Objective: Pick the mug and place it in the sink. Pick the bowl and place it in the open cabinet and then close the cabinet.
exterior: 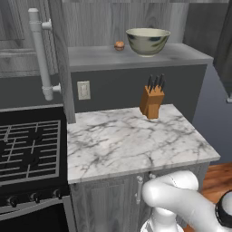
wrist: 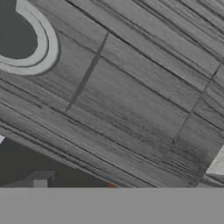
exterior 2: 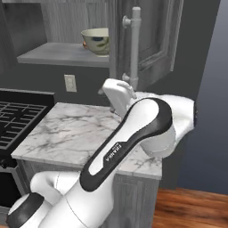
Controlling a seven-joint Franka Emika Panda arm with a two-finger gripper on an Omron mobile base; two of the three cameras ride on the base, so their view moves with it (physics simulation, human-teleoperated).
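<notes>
Honestly the bowl (exterior: 147, 41) is already on the open cabinet's shelf (exterior: 90, 57), so the job now looks like swinging the right door (exterior 2: 153, 38) shut by pushing flat with the empty, spread-apart claw, staying off its bar handle (exterior 2: 134, 44).

"FRANKA" lettering, seemingly (small, slanted), on robot arm (exterior 2: 116, 147)

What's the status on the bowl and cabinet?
Gripper open, holding nothing. Bowl on the open cabinet shelf, beside a small brown item. Cabinet door not yet closed.
</notes>
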